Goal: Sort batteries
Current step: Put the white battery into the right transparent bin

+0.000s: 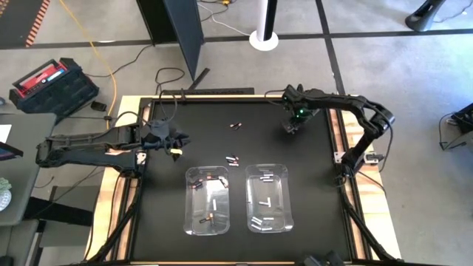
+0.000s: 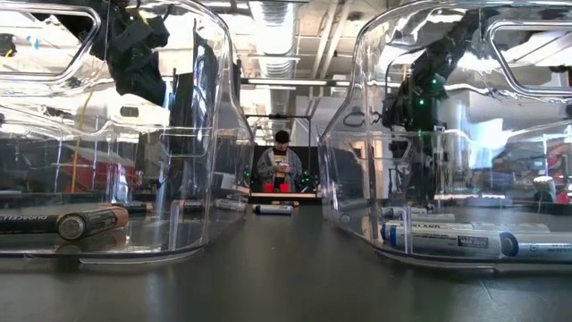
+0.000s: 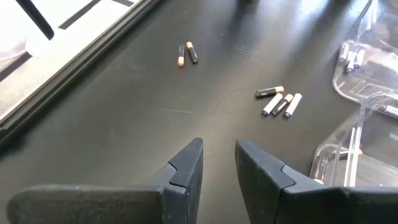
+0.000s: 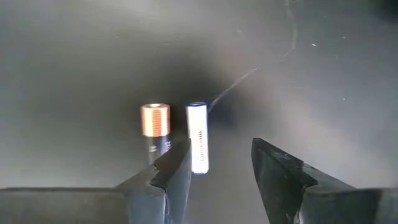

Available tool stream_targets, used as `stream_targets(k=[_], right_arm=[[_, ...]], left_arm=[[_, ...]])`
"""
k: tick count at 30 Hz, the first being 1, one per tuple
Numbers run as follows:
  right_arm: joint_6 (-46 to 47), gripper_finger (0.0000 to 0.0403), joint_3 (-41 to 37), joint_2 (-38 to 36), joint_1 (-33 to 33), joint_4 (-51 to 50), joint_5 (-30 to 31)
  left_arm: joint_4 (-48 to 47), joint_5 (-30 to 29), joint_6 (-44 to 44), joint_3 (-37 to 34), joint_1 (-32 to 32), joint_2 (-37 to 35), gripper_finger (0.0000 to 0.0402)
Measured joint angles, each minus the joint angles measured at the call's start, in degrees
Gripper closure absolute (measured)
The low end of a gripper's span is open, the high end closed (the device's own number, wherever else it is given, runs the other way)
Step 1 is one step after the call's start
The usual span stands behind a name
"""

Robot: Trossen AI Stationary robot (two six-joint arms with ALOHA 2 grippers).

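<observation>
In the right wrist view two batteries lie side by side on the black table, a dark copper-ended one [image 4: 155,127] and a white one [image 4: 198,138]. My right gripper [image 4: 221,163] points down over them and is open. The white battery lies just off one fingertip, and its lower part lies in the gap. In the high view this gripper [image 1: 291,124] is at the table's far right. My left gripper [image 3: 219,163] hangs open and empty over the table's left part [image 1: 177,148]. Ahead of it lie a pair of batteries [image 3: 186,53] and a small cluster of batteries [image 3: 279,100].
Two clear bins stand toward the near edge. The left bin [image 1: 208,200] holds dark batteries [image 2: 63,222] and the right bin [image 1: 269,198] holds white ones [image 2: 456,238]. A wooden frame [image 1: 338,148] rims the table. A person [image 2: 281,165] sits in the room beyond.
</observation>
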Motion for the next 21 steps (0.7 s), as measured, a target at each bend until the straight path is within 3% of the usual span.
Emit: stream_targets(k=[21], right_arm=[[-1.1,0.0223,0.0,0.0,0.0,3.3,-1.7]], left_arm=[[0.0,0.1,0.1,0.0,0.0,0.0,0.0310]])
